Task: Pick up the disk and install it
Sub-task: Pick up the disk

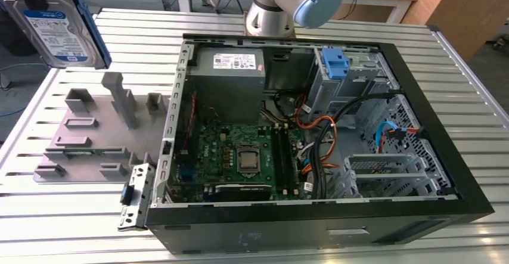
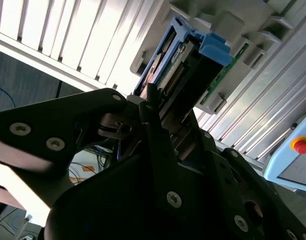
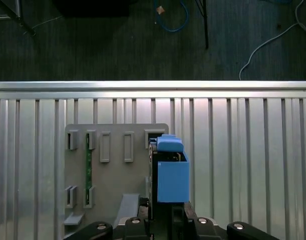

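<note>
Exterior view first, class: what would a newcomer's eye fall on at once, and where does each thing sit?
The disk, silver with a blue carrier frame, hangs high at the exterior view's left, clamped in the gripper above a grey fixture plate. Beside it, towards the exterior view's right, an open computer case lies on the slatted table, its green motherboard bare in the middle.

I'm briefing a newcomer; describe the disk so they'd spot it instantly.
Find the open black computer case. At the exterior view's left, above the grey fixture plate, the gripper holds the disk: a silver slab with blue frame and white-and-blue label, where all beneath is grey.
</note>
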`<act>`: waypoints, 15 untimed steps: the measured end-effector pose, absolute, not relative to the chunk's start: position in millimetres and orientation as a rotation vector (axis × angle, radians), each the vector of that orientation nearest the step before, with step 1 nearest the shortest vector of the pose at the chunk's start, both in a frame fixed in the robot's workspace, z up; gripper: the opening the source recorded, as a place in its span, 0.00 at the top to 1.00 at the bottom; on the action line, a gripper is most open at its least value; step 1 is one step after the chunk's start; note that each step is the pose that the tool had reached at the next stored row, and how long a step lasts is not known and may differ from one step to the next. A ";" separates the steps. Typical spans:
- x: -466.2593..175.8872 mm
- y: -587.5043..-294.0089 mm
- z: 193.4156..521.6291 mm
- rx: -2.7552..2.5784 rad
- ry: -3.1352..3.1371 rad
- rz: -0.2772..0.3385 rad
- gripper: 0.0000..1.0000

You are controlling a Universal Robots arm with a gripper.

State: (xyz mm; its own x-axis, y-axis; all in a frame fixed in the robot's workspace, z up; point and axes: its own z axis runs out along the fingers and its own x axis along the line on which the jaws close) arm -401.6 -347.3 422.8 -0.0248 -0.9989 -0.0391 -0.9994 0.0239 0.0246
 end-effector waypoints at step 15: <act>-401.7 -347.3 463.2 -2.186 2.240 0.070 0.65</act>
